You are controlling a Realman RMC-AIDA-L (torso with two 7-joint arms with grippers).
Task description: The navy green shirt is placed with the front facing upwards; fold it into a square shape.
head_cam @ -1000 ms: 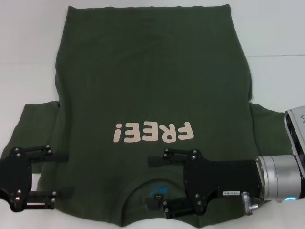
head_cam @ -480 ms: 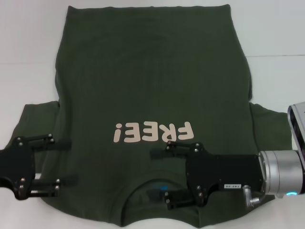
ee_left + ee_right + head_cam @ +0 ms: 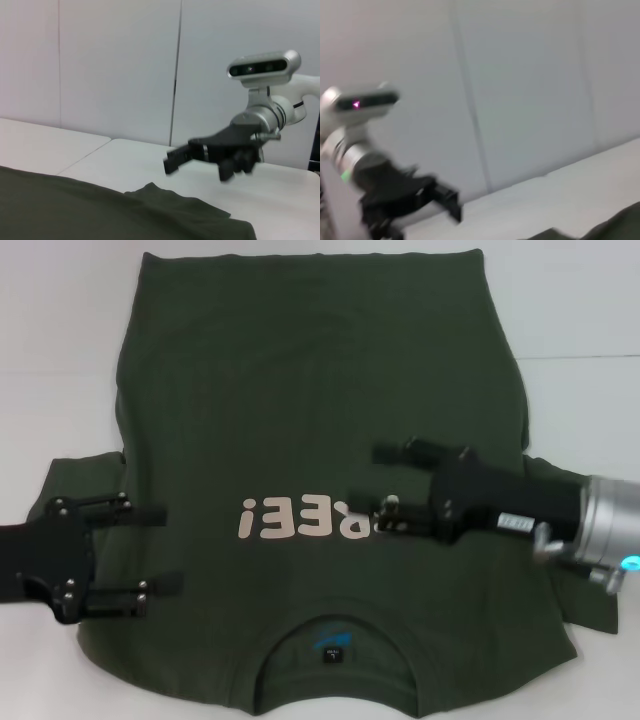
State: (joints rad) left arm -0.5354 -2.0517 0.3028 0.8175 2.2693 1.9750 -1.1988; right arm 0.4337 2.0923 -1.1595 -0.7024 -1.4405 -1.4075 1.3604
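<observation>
The navy green shirt (image 3: 300, 420) lies flat and front up on the white table, collar (image 3: 335, 625) nearest me and hem at the far side. Its pale "FREE!" print (image 3: 290, 518) is partly covered by my right gripper (image 3: 366, 476), which hovers open above the chest and holds nothing. My left gripper (image 3: 172, 550) is open over the shirt's left shoulder beside the sleeve (image 3: 75, 480). The left wrist view shows the right gripper (image 3: 200, 155) raised above the shirt (image 3: 100, 210). In the right wrist view the left gripper (image 3: 420, 200) shows blurred.
The white table (image 3: 60, 320) extends around the shirt on the left, right and far sides. A small black-blue label (image 3: 332, 650) sits inside the collar. The right sleeve (image 3: 590, 610) lies under the right arm.
My right gripper rose from the collar and moved away from me to the right, now over the print. The left gripper shifted inward over the shoulder. Both stayed open.
</observation>
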